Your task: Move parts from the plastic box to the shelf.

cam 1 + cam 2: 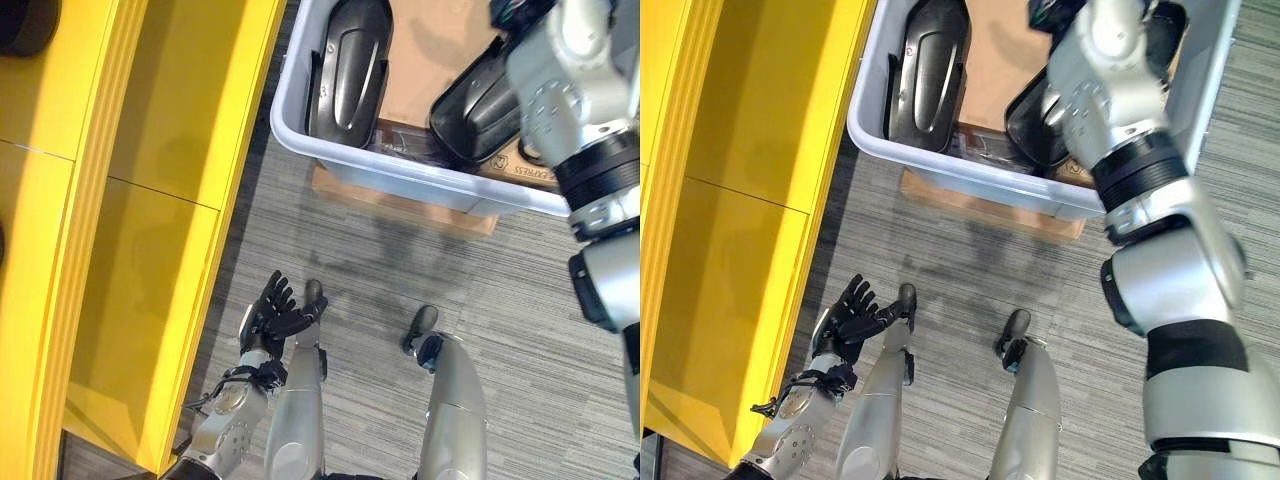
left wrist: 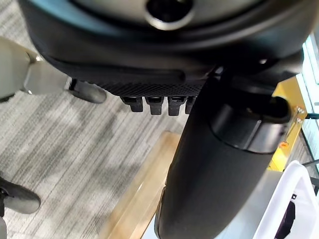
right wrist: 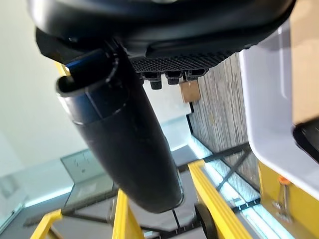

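Parts: two dark moulded parts stand in the grey plastic box point(image 1: 400, 178), one upright at its shelf-side end point(image 1: 349, 70), one leaning at the other end point(image 1: 480, 105).
Nearer arm: the right arm reaches up over the box; the right robot hand point(image 1: 1055, 12) sits above the leaning part, clearly the closer of the two hands.
Right robot hand state: I can't tell from here; in its wrist view the thumb juts out straight and holds nothing.
Leaning part's long axis: runs diagonally, top end toward the box's far side.
Left robot hand point(image 1: 272, 312): low by the yellow shelf point(image 1: 160, 210), fingers spread, empty, well apart from the box.
Shelf: to the robot's left, beside the box.
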### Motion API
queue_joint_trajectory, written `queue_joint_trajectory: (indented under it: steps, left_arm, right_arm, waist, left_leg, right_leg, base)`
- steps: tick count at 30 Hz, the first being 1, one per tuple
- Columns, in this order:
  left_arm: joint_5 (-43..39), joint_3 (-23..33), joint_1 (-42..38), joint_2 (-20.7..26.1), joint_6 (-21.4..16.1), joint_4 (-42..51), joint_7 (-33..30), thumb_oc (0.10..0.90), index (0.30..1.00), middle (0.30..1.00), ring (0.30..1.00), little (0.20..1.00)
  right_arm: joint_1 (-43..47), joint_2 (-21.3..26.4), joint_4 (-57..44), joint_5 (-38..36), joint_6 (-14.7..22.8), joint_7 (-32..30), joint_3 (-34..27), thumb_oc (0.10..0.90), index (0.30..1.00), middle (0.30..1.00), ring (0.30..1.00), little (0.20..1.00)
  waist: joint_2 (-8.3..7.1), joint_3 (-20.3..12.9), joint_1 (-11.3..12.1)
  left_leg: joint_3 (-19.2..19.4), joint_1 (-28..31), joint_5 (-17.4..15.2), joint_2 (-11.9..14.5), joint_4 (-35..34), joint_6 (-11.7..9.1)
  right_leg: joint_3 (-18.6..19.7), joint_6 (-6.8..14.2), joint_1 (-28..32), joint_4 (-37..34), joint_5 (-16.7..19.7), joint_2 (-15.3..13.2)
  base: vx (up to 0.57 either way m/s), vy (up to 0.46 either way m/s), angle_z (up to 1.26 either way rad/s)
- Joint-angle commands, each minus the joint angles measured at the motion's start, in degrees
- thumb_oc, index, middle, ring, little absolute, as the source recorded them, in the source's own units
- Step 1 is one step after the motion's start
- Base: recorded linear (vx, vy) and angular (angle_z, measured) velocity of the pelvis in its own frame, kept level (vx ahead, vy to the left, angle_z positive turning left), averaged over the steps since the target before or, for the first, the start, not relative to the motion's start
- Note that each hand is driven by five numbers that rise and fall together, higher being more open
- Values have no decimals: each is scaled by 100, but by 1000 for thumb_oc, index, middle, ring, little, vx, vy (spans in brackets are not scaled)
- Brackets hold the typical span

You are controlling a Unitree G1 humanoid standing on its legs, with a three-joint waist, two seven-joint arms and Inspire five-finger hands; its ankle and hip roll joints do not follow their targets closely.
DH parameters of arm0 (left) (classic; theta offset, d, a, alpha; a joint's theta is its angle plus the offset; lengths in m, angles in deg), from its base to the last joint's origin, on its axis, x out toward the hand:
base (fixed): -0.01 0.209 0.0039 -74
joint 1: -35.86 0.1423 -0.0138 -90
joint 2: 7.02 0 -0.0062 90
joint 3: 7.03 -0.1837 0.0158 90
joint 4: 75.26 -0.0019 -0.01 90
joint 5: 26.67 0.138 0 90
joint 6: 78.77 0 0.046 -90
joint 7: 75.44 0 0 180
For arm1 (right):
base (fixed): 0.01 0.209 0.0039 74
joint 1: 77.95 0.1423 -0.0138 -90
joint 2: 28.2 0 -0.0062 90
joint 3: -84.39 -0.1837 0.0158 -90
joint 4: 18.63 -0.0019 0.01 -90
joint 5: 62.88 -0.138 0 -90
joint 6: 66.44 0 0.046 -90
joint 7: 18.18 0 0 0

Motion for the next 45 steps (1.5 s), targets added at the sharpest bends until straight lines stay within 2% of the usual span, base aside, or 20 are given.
queue_joint_trajectory:
  steps: [1, 4, 9, 10, 15, 24, 27, 29, 36, 45]
  left_arm:
    - [121, 99, 116, 123, -237, 291, -53, 900, 1000, 1000, 1000, 1000]
    - [215, 106, 106, 114, -211, 334, -128, 900, 1000, 1000, 1000, 1000]
    - [278, 88, 111, 107, -182, 357, -159, 900, 1000, 1000, 1000, 1000]
    - [388, 65, 107, 101, -156, 337, -170, 900, 1000, 1000, 1000, 1000]
    - [453, 22, 67, 83, -165, 326, -181, 900, 1000, 1000, 1000, 1000]
    - [626, -12, 14, 79, -180, 334, -166, 900, 1000, 1000, 1000, 1000]
    - [676, 8, -14, 84, -179, 291, -185, 900, 1000, 1000, 1000, 1000]
    - [752, 47, -11, 57, -156, 269, -184, 900, 1000, 1000, 1000, 1000]
    - [844, 94, 20, 11, -101, 263, -167, 900, 1000, 1000, 1000, 1000]
    - [881, 151, 71, -50, -88, 261, -213, 900, 1000, 1000, 1000, 1000]
  right_arm:
    - [495, 255, -672, 1081, 346, -310, -292, 900, 1000, 1000, 1000, 1000]
    - [82, 24, -1147, 2016, 74, -621, -518, 900, 1000, 1000, 1000, 1000]
    - [-137, -144, -1287, 2661, -184, -791, -614, 900, 1000, 1000, 1000, 1000]
    - [-362, -225, -1470, 3463, -464, -933, -714, 900, 1000, 1000, 1000, 1000]
    - [-577, -460, -1394, 4005, -693, -1018, -848, 900, 1000, 1000, 1000, 1000]
    - [-737, -577, -1276, 4875, -919, -1332, -1075, 900, 1000, 1000, 1000, 1000]
    - [-826, -606, -1453, 5166, -985, -1354, -1094, 900, 1000, 1000, 1000, 1000]
    - [-1093, -503, -1920, 5637, -1055, -1330, -1150, 900, 1000, 1000, 1000, 1000]
    - [-1463, -478, -2259, 5902, -1091, -1307, -1330, 900, 1000, 1000, 1000, 1000]
    - [-1810, -528, -2148, 5732, -1048, -1376, -1527, 900, 1000, 1000, 1000, 1000]
  waist:
    - [-291, -20, 89]
    - [-331, -20, 20]
    - [-376, -20, -16]
    - [-390, -20, -44]
    - [-441, -20, -54]
    - [-477, -20, -31]
    - [-517, -20, -34]
    - [-559, -20, -49]
    - [-612, -20, -60]
    - [-661, -20, -116]
  left_leg:
    - [-111, 712, -1187, 36, 405, 133]
    - [-64, 741, -1256, 18, 455, 173]
    - [-55, 754, -1296, 9, 521, 199]
    - [-44, 747, -1330, -4, 581, 218]
    - [-29, 750, -1372, -13, 634, 241]
    - [-52, 623, -1403, -65, 783, 277]
    - [-57, 601, -1430, -76, 838, 288]
    - [-63, 585, -1476, -93, 886, 296]
    - [-62, 520, -1441, -101, 896, 313]
    - [-11, 438, -1473, -97, 969, 322]
  right_leg:
    - [499, 698, 606, -907, 416, 82]
    - [517, 709, 678, -1017, 480, 87]
    - [532, 724, 758, -1089, 519, 84]
    - [533, 731, 808, -1131, 534, 76]
    - [518, 745, 885, -1219, 565, 87]
    - [489, 767, 941, -1329, 646, 45]
    - [496, 770, 959, -1349, 657, 42]
    - [475, 779, 1012, -1350, 621, 19]
    - [461, 771, 1021, -1425, 690, 1]
    - [513, 752, 958, -1457, 707, 15]
  base:
    - [-4, 49, -5]
    - [-8, 46, -7]
    - [-2, 33, -4]
    - [-6, 39, -1]
    - [-3, 20, -1]
    - [-6, 16, 0]
    - [-5, 24, 0]
    - [0, 0, 0]
    - [-1, 5, 1]
    - [0, 0, 0]
